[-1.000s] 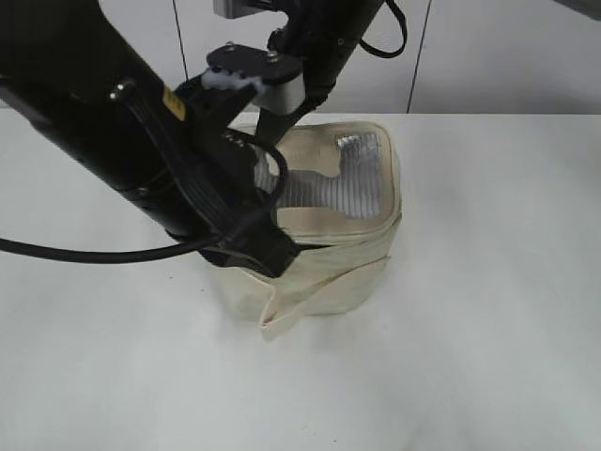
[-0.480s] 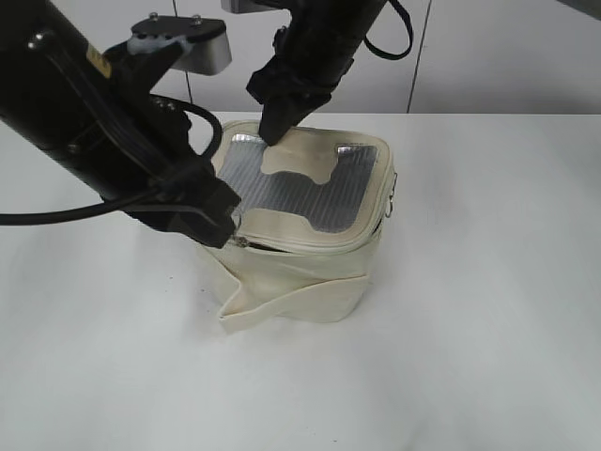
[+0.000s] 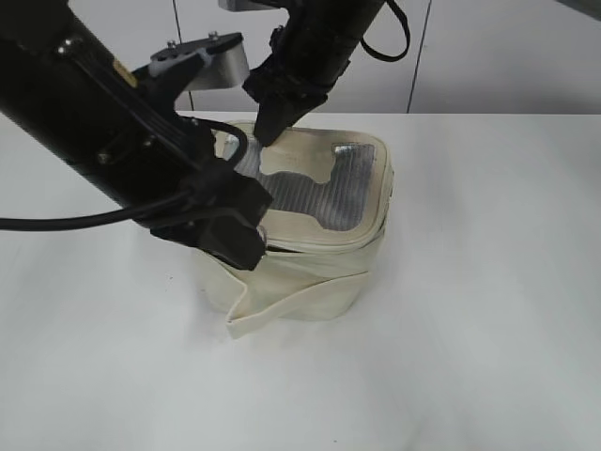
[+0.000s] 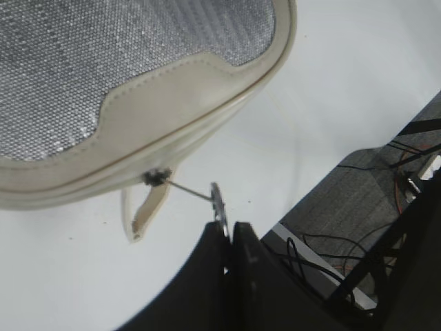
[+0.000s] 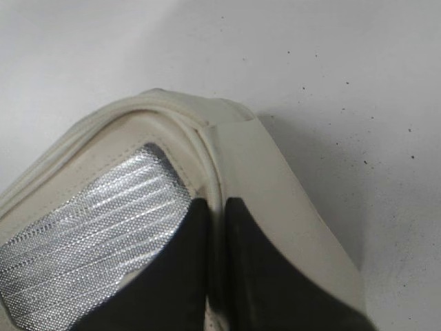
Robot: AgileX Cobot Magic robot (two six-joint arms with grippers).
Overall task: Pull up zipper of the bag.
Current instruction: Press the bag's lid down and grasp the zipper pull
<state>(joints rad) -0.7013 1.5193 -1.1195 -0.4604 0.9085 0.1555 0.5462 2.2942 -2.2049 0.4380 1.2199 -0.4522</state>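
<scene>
1. Left gripper point(image 4: 227, 231): jaws together, clamped on a small silver pull point(image 4: 218, 201), which runs by a thin link to the slider on the zipper point(image 4: 157, 177) just ahead of the fingertips.
2. The bag point(image 3: 310, 254) sits on the white surface point(image 3: 488, 329), directly ahead of the left gripper and under the right one.
3. Judgement: the bag is light and soft-walled and would slide or buckle under pull unless braced; the thin metal pull is the only sound hold.
4. Materials: smooth cream leatherette, grey mesh window point(image 3: 315, 193), loose strap point(image 3: 282, 310) folded at the base.
5. Right gripper point(image 5: 215, 276): jaws nearly together, pinching the bag's raised far rim.
</scene>
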